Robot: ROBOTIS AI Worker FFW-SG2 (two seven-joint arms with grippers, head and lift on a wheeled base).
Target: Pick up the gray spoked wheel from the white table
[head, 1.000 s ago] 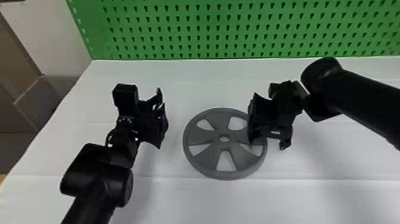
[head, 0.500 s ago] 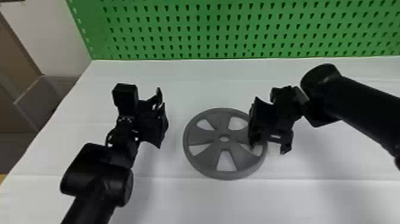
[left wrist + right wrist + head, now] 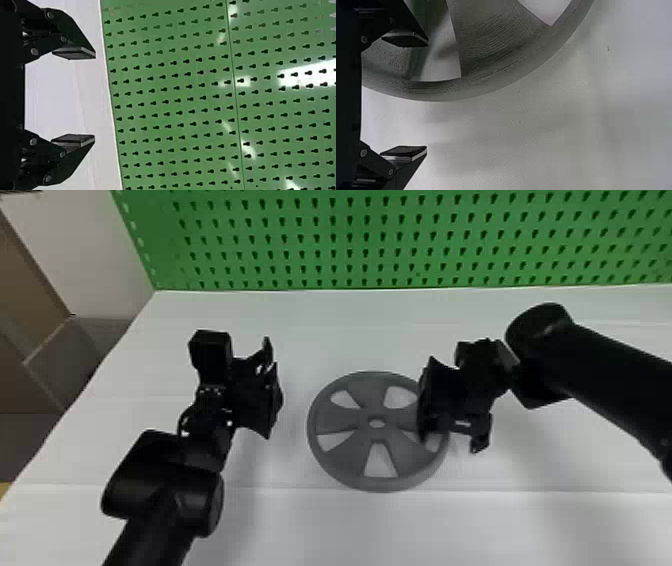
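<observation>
Wheel (image 3: 350, 455) partly beneath right arm's (image 3: 600, 365) parted fingers (image 3: 430, 405).

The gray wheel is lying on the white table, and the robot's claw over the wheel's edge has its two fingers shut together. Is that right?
Not quite: the fingers aren't shut. The right wrist view shows the right gripper open, its fingers wide apart. The gray wheel does lie on the white table, with that gripper over its edge.

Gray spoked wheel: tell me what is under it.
White table shows through the openings of the gray spoked wheel. What its solid spokes and rim cover cannot be seen; in the head view, the black right gripper hides part too.
</observation>
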